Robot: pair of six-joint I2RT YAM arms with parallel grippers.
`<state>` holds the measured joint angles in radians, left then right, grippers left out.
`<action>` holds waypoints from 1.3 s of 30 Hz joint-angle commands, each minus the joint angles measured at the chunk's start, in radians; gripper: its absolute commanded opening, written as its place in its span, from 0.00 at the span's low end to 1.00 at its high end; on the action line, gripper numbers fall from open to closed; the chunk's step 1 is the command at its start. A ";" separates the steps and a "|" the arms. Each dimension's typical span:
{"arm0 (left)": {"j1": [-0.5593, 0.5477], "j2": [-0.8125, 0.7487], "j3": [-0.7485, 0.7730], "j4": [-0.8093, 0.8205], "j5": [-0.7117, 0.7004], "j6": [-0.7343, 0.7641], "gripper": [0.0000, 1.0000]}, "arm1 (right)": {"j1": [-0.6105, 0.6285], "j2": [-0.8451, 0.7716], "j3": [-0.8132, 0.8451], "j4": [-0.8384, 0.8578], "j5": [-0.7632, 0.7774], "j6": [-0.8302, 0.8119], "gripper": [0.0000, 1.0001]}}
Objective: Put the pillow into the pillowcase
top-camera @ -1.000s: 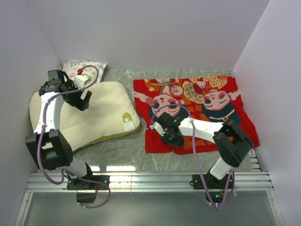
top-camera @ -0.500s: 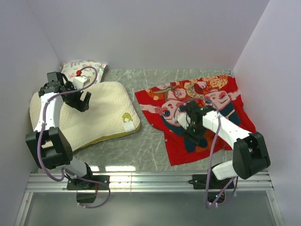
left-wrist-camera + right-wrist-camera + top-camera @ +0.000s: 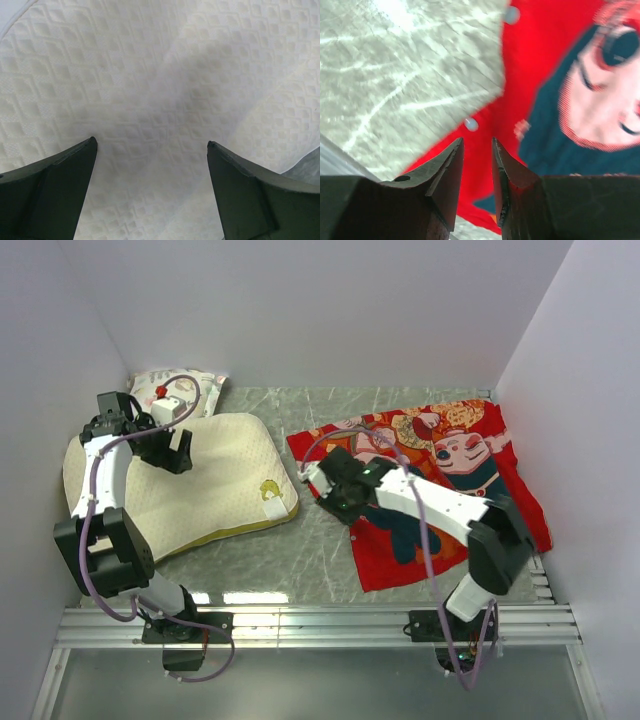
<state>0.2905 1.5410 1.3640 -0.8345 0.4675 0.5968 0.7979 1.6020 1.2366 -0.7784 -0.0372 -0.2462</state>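
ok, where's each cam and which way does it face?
Top: fixed above and behind the arms, looking down on the table; both arms show, bases at the bottom.
Left wrist: on the left arm, facing down at the pillow; its open left gripper frames it.
Right wrist: on the right arm, facing the pillowcase edge and table; right gripper nearly closed.
Shared: pillow in top and left wrist; pillowcase in top and right wrist.

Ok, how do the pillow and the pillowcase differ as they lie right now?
The pillow is cream and quilted; the pillowcase is red with cartoon prints. The pillow is thick and lies smooth on the left; the pillowcase is thin and lies rumpled, with uneven edges, on the right. Both rest on the table, apart, with bare surface between them, and the pillow is wholly outside the pillowcase.
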 commanded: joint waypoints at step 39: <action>0.022 0.025 -0.029 0.037 0.083 -0.049 0.96 | 0.018 0.335 0.343 0.028 0.180 0.162 0.40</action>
<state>0.3073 1.5570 1.3308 -0.7887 0.5190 0.5556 0.8185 2.0098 1.5204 -0.7338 0.1169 -0.0723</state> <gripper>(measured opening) 0.959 0.401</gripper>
